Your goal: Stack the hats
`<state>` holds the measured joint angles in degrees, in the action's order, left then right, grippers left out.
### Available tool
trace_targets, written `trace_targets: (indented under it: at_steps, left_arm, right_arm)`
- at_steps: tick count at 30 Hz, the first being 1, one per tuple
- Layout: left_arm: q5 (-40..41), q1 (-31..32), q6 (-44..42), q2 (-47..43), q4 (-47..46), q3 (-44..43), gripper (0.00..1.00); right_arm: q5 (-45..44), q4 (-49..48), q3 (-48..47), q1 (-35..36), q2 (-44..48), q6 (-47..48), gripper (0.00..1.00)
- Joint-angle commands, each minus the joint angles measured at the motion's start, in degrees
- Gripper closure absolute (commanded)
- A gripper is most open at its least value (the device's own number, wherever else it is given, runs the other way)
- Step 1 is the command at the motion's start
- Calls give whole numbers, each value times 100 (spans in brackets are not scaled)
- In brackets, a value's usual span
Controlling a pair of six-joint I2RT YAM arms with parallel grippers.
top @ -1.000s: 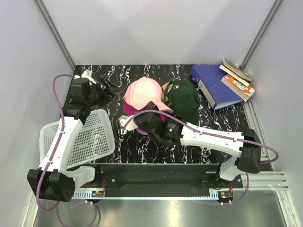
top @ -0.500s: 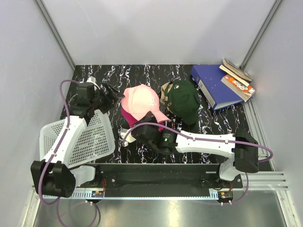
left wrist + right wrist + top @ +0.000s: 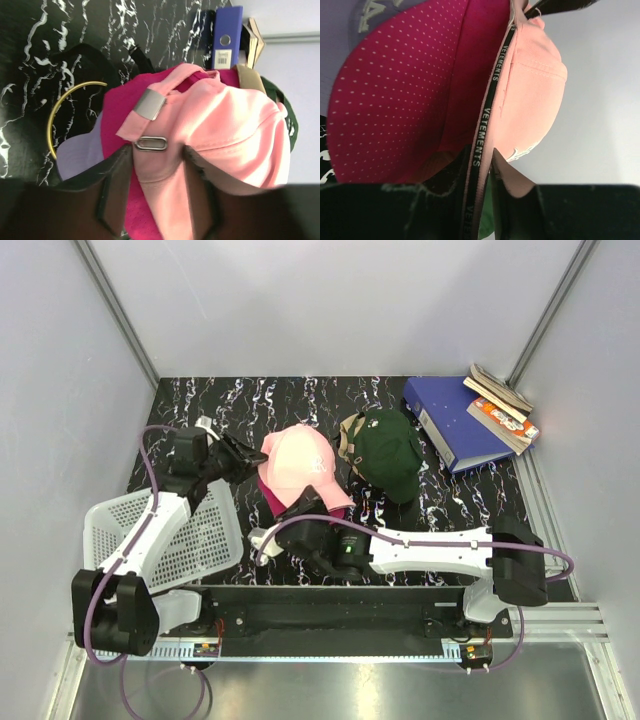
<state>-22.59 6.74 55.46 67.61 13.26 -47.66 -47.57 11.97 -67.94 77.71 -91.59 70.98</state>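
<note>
Right gripper [image 3: 479, 167] is pinched on the light pink cap [image 3: 300, 460] at its lettered sweatband, left gripper [image 3: 156, 157] on its buckled rear.

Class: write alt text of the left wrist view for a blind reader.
A light pink cap lies over a magenta cap, its back strap between the fingers of the left gripper. A gold ring and blue binder lie beyond.

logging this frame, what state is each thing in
pink hat, crown up on magenta hat
magenta hat, under pink hat
lavender hat, partly under magenta hat
green hat, crown up, beside that pile
tan hat, partly under green hat
left jaws, closed on pink hat's back
right jaws, closed on pink hat's rim
binder, shut, lying flat
</note>
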Motion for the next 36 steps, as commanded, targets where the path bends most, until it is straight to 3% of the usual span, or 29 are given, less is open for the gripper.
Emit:
trace_targets:
  at_steps: [1,2,5,6,9,15,21,30,34,36]
  left_arm:
    - [-114,187,167,-38,-438,187,61]
    - [-88,248,184,-29,-447,239,72]
    - [52,310,184,-3,-447,309,87]
    - [105,319,184,6,-455,327,91]
    - [210,336,123,59,-464,371,100]
    - [474,336,-44,156,-386,555,100]
    - [519,345,-185,156,-368,556,100]
    - [686,345,-501,270,-77,178,100]
    - [668,345,-615,340,1,46,94]
    - [729,337,-677,305,167,-76,82]
  right_arm:
    - [363,25,53,332,45,127,74]
    - [371,16,44,376,62,100,75]
    - [389,16,27,446,45,57,73]
    - [424,25,27,455,45,39,69]
    - [555,34,27,464,45,-67,68]
    - [1003,174,27,508,71,-383,67]
    - [1031,166,-17,508,97,-787,56]
    - [1390,25,149,508,949,-1604,8]
    - [1654,16,422,499,1843,-2489,0]
    - [1716,16,466,491,2135,-2842,0]
